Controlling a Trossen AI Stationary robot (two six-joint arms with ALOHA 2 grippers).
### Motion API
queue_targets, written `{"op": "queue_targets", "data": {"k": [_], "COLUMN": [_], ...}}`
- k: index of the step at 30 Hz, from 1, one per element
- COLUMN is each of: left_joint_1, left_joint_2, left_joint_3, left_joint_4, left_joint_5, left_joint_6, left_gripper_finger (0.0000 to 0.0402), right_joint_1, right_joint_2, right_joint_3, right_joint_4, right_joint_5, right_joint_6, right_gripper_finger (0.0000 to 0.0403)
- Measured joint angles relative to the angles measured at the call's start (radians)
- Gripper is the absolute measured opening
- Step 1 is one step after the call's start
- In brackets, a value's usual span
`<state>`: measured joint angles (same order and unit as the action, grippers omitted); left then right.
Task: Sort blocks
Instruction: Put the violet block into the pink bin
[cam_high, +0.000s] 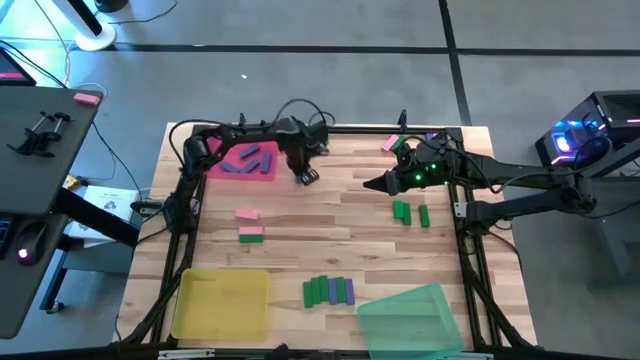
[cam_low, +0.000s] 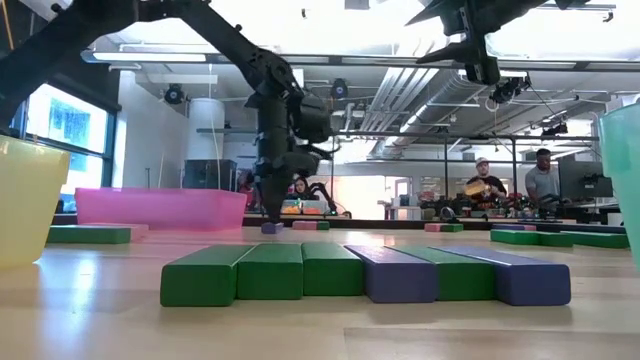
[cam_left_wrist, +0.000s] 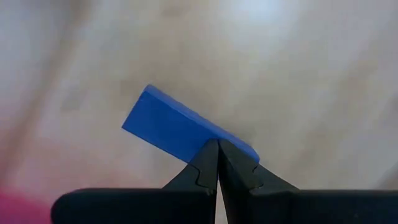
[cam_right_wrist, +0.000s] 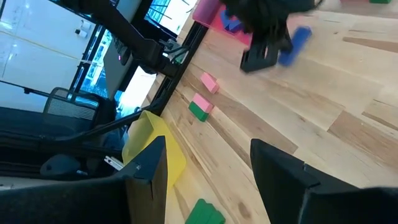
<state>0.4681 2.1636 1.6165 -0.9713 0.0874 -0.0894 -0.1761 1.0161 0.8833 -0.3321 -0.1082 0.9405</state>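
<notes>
Blue block (cam_left_wrist: 180, 127) is held above the wooden table (cam_high: 330, 240) right at the tips of the left end effector (cam_high: 306, 177), whose fingers (cam_left_wrist: 205, 165) are closed on it, beside the pink tray (cam_high: 243, 162). That tray already has purple blocks (cam_high: 250, 158) lying in it. The right end effector (cam_high: 372, 184) hovers over the middle of the table with its fingers (cam_right_wrist: 283, 180) partly open and empty.

Other blocks are scattered about: a pink one (cam_high: 248, 214) with a pink-and-green pair (cam_high: 251, 234) just below it left of centre, three green ones (cam_high: 410, 213) under the right arm, and a tight row of green and purple blocks (cam_high: 329, 290) near the front, between the yellow tray (cam_high: 222, 304) and the green tray (cam_high: 410, 318). A few more blocks (cam_high: 392, 143) lie at the far edge.
</notes>
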Motion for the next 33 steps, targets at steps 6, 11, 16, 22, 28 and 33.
{"op": "queue_targets", "data": {"k": [6,11,16,22,28,33], "left_joint_1": [-0.171,-0.289,-0.336,-0.398,-0.450,-0.542], "left_joint_2": [0.000,0.002,0.003,-0.058,-0.252,-0.308], "left_joint_3": [-0.026,-0.026,-0.028,-0.034,-0.106,-0.300], "left_joint_4": [0.140,0.128,0.000,-0.022,0.024,0.119], "left_joint_5": [0.076,0.045,0.033,-0.027,-0.235,-0.242], "left_joint_6": [-0.093,-0.159,-0.260,-0.320,-0.501,-0.763], "left_gripper_finger": [0.0000,0.0000,0.0000,0.0000,0.0000,0.0010], "right_joint_1": [0.000,0.000,0.000,0.000,0.000,0.000], "right_joint_2": [0.000,0.000,0.000,0.000,0.000,0.000], "right_joint_3": [0.000,0.000,0.000,0.000,0.000,0.000], "right_joint_4": [0.000,0.000,0.000,0.000,0.000,-0.001], "right_joint_5": [-0.014,-0.016,-0.017,-0.020,-0.020,-0.022], "right_joint_6": [-0.006,-0.007,-0.008,-0.042,-0.052,-0.070], "right_gripper_finger": [0.0170,0.0170,0.0170,0.0170,0.0170,0.0170]}}
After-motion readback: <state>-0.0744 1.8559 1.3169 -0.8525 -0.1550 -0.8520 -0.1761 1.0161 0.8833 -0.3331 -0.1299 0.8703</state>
